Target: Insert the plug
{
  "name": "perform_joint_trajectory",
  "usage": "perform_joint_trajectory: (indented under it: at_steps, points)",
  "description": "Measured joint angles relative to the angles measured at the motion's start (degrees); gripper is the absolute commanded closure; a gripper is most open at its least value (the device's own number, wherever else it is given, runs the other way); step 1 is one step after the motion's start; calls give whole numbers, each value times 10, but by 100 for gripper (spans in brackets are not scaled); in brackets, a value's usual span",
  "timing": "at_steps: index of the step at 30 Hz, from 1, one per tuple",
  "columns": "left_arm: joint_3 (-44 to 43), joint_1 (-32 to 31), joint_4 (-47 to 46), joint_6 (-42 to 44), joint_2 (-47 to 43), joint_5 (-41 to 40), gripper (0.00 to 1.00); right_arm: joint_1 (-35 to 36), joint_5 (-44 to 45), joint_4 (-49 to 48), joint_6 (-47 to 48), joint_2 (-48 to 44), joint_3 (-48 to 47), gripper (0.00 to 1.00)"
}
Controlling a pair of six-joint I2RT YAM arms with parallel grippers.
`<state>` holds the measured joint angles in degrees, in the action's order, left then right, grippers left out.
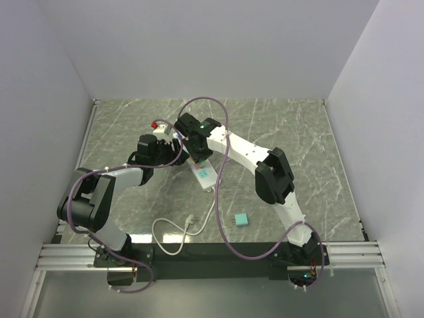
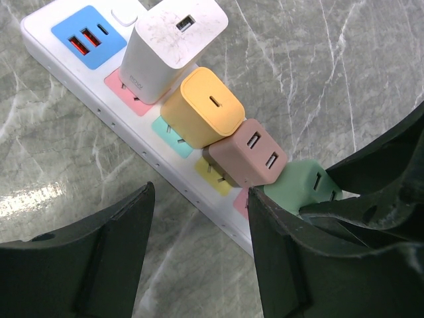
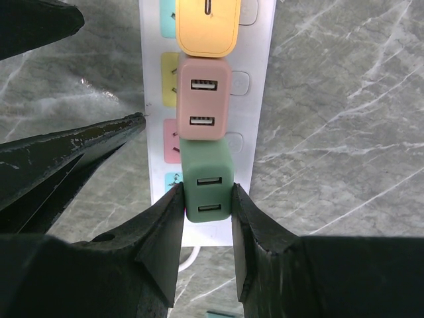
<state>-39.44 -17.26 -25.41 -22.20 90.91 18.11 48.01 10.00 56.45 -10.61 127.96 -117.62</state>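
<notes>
A white power strip (image 3: 262,119) lies mid-scene on the marbled counter (image 1: 298,146). The left pincer (image 2: 199,222) gapes wide beside the strip, holding nothing. The right pincer (image 3: 207,232) is clamped on the green plug (image 3: 207,179). That plug stands at the strip's near end, touching the pink-brown plug (image 3: 204,99). I cannot tell whether its prongs are seated.

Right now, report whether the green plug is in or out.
Cannot tell. The right gripper holds the green plug against the power strip, and its prongs are hidden.
</notes>
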Motion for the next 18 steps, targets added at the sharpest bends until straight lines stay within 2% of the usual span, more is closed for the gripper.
perform_joint_trajectory:
  at_steps: [18]
  points:
    - [0,0,0,0,0,0,36,0,-1,-35,0,0,17,100]
